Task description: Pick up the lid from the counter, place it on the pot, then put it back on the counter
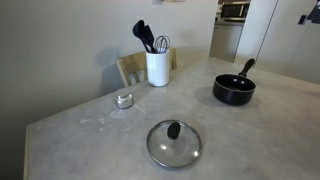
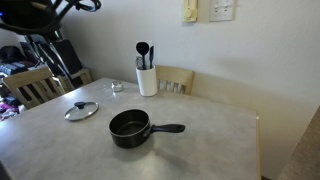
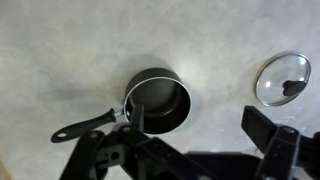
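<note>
The glass lid (image 1: 175, 143) with its black knob lies flat on the grey counter (image 1: 100, 140), apart from the pot. It also shows in an exterior view (image 2: 82, 110) and at the right edge of the wrist view (image 3: 283, 80). The black pot (image 1: 234, 90) stands uncovered and empty, seen as well in an exterior view (image 2: 130, 128) and the wrist view (image 3: 158, 100). My gripper (image 3: 200, 125) hangs high above the counter, open and empty, between the pot and the lid. It does not show clearly in the exterior views.
A white utensil holder (image 1: 157, 66) (image 2: 147, 78) with black tools stands near the wall. A small silver tin (image 1: 124, 99) (image 2: 116, 87) sits beside it. Wooden chairs (image 2: 175, 80) (image 2: 35, 88) stand at the counter's edges.
</note>
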You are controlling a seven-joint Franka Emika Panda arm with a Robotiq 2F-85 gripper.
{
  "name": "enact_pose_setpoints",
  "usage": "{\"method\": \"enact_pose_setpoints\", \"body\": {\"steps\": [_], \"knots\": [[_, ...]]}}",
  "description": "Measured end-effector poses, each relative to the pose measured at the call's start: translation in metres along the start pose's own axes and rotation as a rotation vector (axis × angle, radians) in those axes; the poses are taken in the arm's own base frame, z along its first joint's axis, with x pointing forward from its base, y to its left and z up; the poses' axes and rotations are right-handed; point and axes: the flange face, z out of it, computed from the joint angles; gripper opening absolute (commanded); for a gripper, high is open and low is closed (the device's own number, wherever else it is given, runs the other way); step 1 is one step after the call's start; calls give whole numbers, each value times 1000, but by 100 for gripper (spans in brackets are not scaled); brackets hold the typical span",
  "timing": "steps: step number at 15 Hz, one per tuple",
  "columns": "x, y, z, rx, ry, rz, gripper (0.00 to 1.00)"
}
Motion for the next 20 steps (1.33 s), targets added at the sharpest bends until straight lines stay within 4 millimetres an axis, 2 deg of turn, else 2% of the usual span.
{"method": "enact_pose_setpoints", "body": {"steps": [6,8,10,13,16,18,20], "knots": [[52,-101,52,69,-24,-202,100],[65,-128,68,87,-43,-269,100],[72,-136,76,87,-55,-289,100],[74,-134,76,86,-53,-291,100],[74,-140,79,84,-60,-300,100],[77,-153,87,75,-79,-279,100],[87,-175,103,68,-108,-226,100]]}}
